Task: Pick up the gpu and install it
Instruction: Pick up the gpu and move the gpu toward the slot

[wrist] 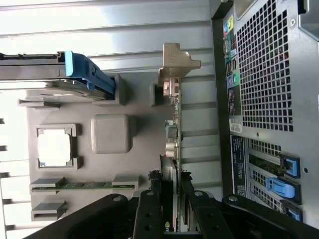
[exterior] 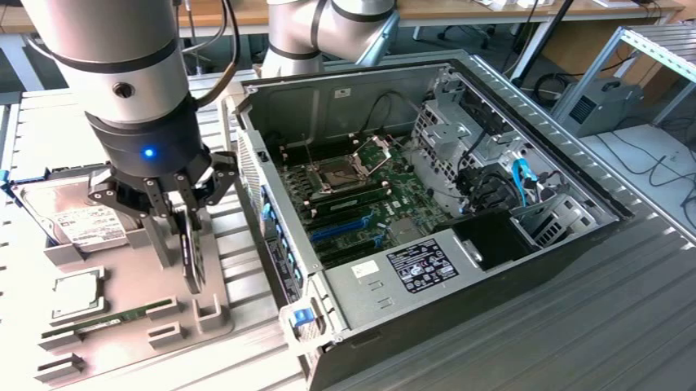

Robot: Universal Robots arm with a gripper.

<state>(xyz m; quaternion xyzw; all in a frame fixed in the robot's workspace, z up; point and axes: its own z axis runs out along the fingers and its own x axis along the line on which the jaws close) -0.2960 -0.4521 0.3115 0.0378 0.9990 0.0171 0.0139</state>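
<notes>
Several parts sit in a grey holder tray [exterior: 130, 273] at the exterior view's left. Nearest the camera a narrow green memory stick [exterior: 114, 318] lies between its clips, and just behind it a square processor [exterior: 78, 293] rests in its frame. Beside these the gpu [exterior: 194, 257] hangs on edge above the tray's slot blocks, its silver bracket [wrist: 177, 64] at the end away from the wrist. The gripper [exterior: 182, 236] holds it from above with fingers closed narrowly against both faces of the card. The card has left the tray. Behind the arm a hard drive [exterior: 77, 220] with a white label lies in its bay. Just beside the tray, the open computer case [exterior: 315, 106] holds the motherboard [exterior: 370, 195], blue expansion slots [exterior: 345, 230] and a power supply [exterior: 419, 265].
</notes>
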